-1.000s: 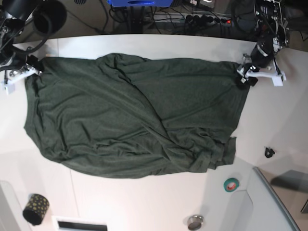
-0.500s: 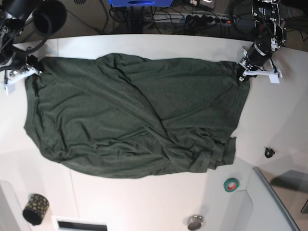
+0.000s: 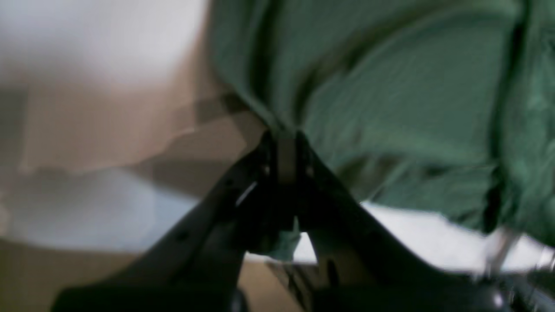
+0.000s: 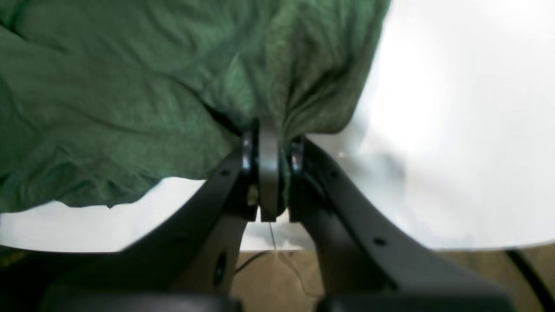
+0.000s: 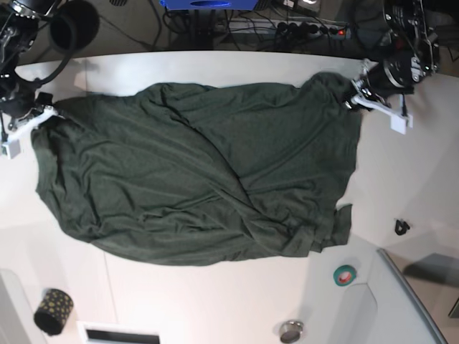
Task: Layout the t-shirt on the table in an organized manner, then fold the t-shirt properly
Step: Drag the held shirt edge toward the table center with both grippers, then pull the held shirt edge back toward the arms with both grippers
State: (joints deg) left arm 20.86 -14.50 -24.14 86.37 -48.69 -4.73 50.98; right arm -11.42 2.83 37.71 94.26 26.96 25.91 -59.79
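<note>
Your left tool (image 5: 353, 100) is clenched on one far corner of the t-shirt (image 5: 193, 172), and your right tool (image 5: 44, 109) is clenched on the opposite far corner (both wrist views show fabric pinched between the jaws). The dark green t-shirt lies spread and wrinkled across the white worktop (image 5: 215, 301), stretched between your two tools, with the pinched corners raised.

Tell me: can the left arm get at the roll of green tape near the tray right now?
Probably not: the left gripper is shut on the t-shirt corner, far across the table from the green tape.
</note>
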